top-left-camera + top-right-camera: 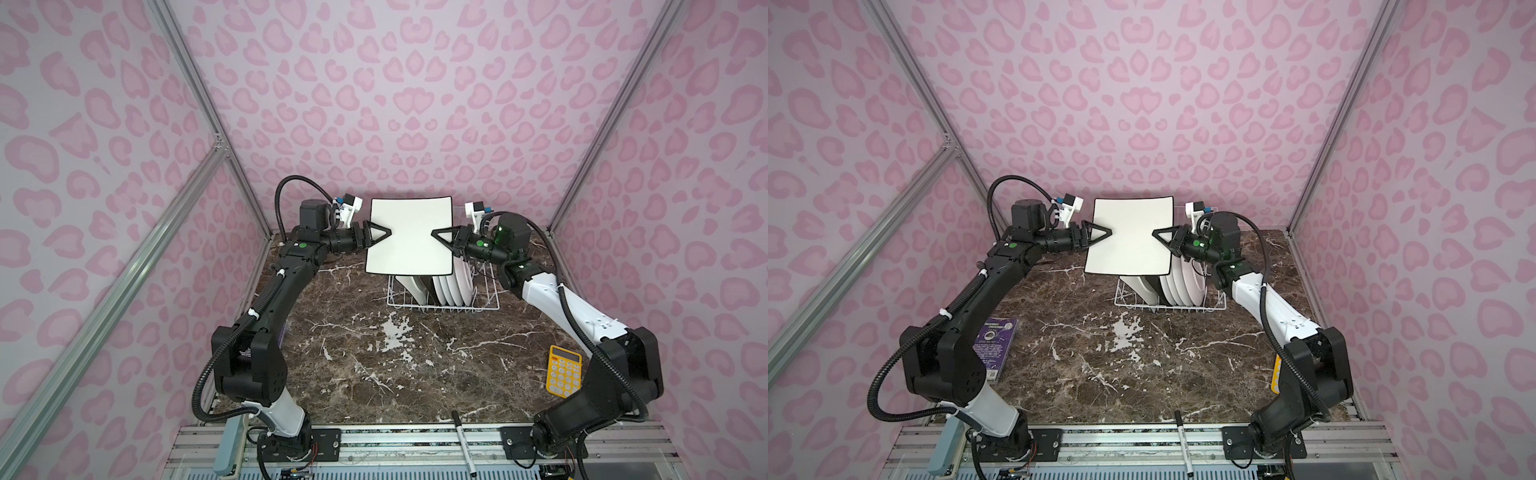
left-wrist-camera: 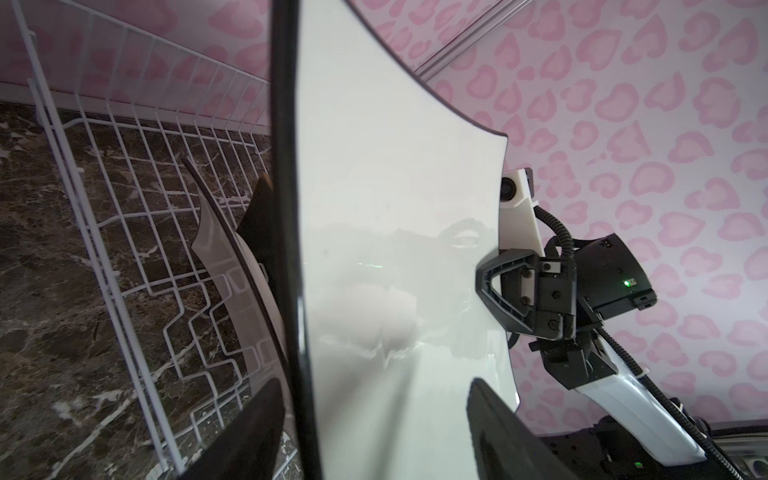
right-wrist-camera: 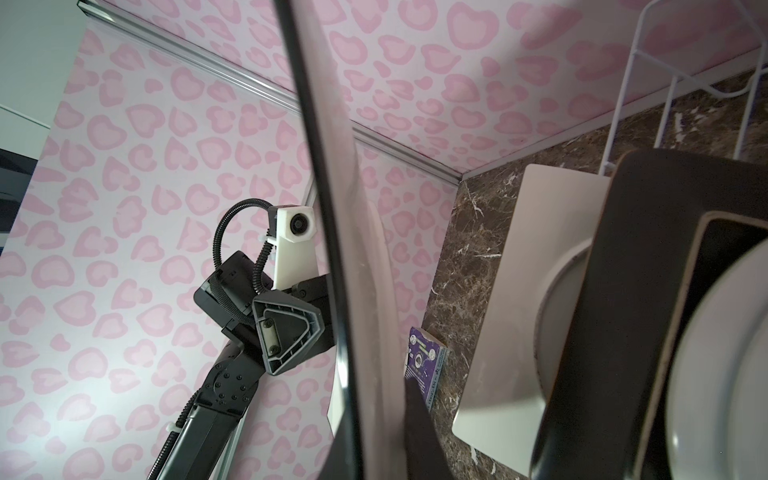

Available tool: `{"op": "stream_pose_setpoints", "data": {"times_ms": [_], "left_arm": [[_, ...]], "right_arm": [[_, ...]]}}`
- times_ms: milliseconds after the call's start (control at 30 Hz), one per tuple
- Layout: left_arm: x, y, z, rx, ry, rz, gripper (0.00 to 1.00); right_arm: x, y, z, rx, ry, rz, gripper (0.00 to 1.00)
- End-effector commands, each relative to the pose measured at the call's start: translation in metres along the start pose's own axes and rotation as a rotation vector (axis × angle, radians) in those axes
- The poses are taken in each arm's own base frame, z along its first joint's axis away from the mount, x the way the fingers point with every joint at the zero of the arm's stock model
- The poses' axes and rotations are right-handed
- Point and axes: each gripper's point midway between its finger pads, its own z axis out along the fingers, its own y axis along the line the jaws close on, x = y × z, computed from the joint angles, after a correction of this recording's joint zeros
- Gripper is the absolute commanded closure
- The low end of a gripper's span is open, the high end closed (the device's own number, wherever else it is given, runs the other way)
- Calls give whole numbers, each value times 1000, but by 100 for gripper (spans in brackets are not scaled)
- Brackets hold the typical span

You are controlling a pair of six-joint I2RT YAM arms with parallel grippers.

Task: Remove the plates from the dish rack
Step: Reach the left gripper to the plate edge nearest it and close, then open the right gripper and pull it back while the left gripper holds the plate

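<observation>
The large square white plate with a thin dark rim (image 1: 409, 237) hung in the air above the white wire dish rack (image 1: 490, 306), where other plates (image 1: 451, 286) stood on edge. Your right gripper (image 1: 435, 234) was clamped on one side edge; your left gripper (image 1: 387, 232) straddled the opposite edge, jaws apart. You likely needed the left seated fully before the right released. Only the left wrist view showed that gap beside the fingers (image 2: 245, 436); both top views hid it.

Above dish rack (image 1: 491, 306), square plate (image 1: 409, 237); calculator (image 1: 563, 370) front-right.
</observation>
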Motion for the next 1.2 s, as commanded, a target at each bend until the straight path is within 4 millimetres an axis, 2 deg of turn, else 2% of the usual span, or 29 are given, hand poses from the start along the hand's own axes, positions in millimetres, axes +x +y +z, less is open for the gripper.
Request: {"op": "stream_pose_setpoints", "data": {"times_ms": [0, 233, 400, 600, 800, 867, 1033, 1167], "left_arm": [[3, -7, 1, 62, 22, 10, 35], [12, -8, 5, 103, 61, 1, 48], [14, -9, 5, 114, 69, 3, 67], [13, -11, 6, 128, 76, 5, 73], [12, -9, 9, 134, 82, -6, 88], [11, -10, 9, 136, 80, -6, 96], [11, -10, 7, 131, 64, 2, 96], [11, -13, 5, 133, 54, 13, 96]], "right_arm": [[-5, 28, 0, -120, -18, -71, 100], [-3, 21, 4, -126, -10, -53, 100], [-3, 17, 7, -128, -1, -37, 100], [-3, 16, 10, -129, 6, -31, 100], [-2, 10, 11, -117, 4, -23, 100], [-2, 7, 11, -110, 0, -21, 100], [-2, 6, 11, -105, 2, -23, 95], [-1, 5, 11, -93, 3, -30, 85]]}}
